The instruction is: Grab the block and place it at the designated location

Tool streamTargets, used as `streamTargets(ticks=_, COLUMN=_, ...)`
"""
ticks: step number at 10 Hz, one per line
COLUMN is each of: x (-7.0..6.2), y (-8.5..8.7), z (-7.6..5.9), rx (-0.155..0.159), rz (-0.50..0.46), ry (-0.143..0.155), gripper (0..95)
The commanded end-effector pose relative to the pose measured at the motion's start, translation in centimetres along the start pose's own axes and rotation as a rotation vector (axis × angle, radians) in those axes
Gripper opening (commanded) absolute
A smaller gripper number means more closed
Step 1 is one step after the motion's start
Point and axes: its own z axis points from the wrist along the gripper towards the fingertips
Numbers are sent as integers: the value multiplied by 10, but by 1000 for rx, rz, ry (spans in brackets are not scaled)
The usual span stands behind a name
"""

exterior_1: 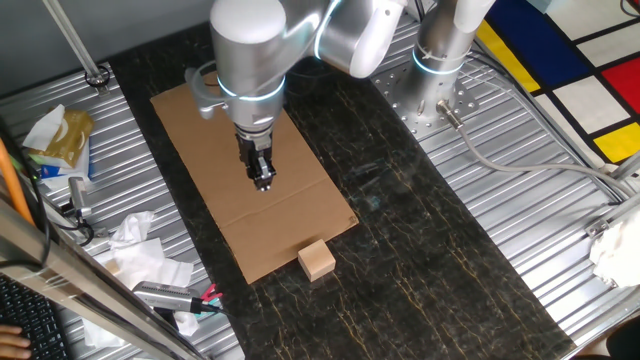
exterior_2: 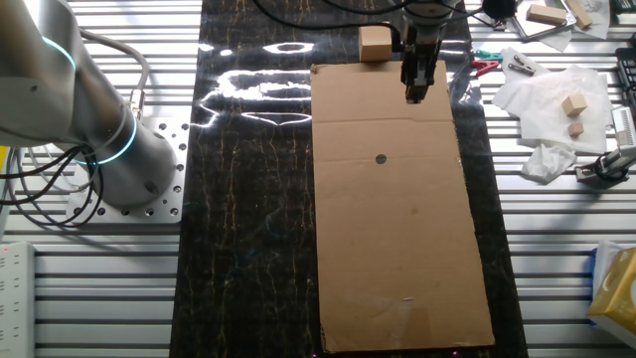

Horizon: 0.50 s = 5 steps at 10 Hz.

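1. The arm reaches out from its round silver base [exterior_2: 119,159], its links folded high over the worktop.
2. The wrist points straight down, with a lit ring around the joint above it.
3. The gripper [exterior_1: 263,183] hangs vertical, its dark fingers close together, nothing seen between them.
4. In the other fixed view the gripper [exterior_2: 414,95] also points downward.

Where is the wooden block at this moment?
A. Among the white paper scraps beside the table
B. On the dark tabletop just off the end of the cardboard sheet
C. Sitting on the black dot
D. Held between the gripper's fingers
B: the block rests on the dark tabletop at the edge of the cardboard sheet, away from the black dot, while the gripper hangs over the sheet, holding nothing.
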Motion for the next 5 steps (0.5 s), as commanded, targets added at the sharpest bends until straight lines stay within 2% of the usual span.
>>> streamTargets(ticks=1, x=0, y=0, z=0, rx=-5, rz=-5, ry=-5, gripper=380)
streamTargets(ticks=5, x=0, y=0, z=0, rx=-4, rz=-5, ry=-3, gripper=380)
